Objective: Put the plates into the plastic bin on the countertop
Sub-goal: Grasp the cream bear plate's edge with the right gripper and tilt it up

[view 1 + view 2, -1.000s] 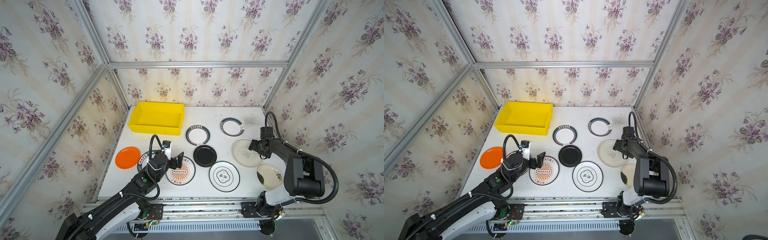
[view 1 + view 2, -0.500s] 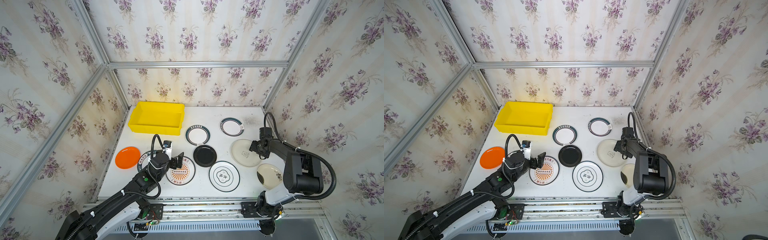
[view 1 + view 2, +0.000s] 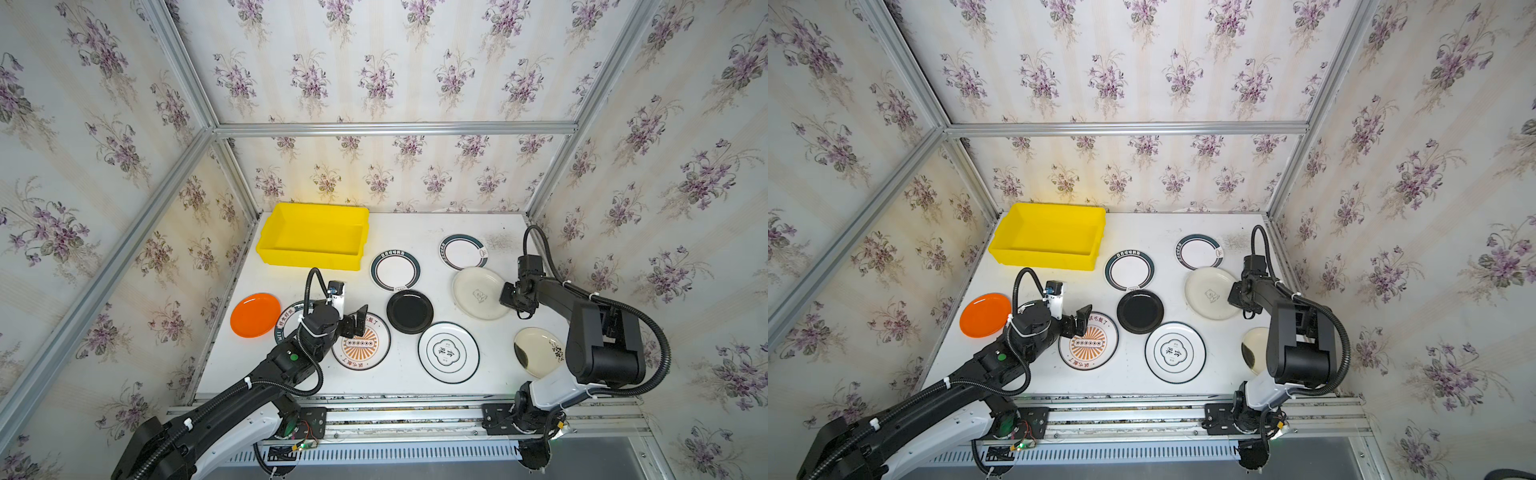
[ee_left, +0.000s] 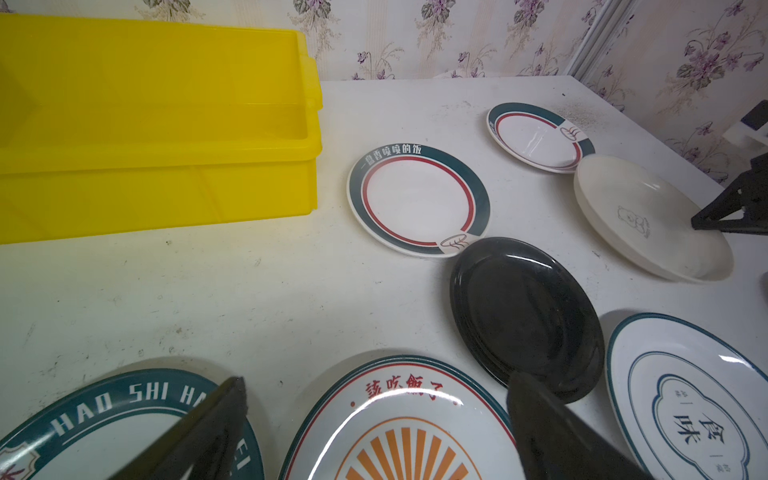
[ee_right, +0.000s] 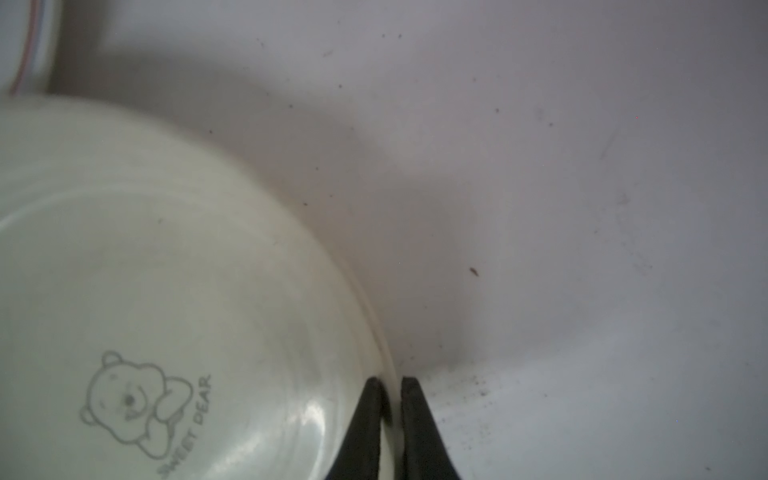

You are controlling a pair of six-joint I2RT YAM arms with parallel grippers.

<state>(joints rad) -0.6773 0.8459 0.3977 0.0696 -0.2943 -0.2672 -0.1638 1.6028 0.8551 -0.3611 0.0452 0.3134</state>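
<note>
Your right claw [image 5: 390,399] pinches the rim of the cream bear plate [image 5: 166,291].
Left claw [image 4: 379,380] gapes wide over the sunburst plate [image 4: 399,440]; the yellow bin [image 3: 307,259] sits far-left on the counter [image 3: 415,228], well apart.

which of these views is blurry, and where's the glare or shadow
Right wrist view: softest; the cream plate blurs toward its far rim, a highlight sits beside the right gripper, and a broad shadow darkens the table. Left wrist view: the black plate is sharp, the left gripper up close looks soft, glare streaks the sunburst plate. Both top views: sharp, evenly lit.
</note>
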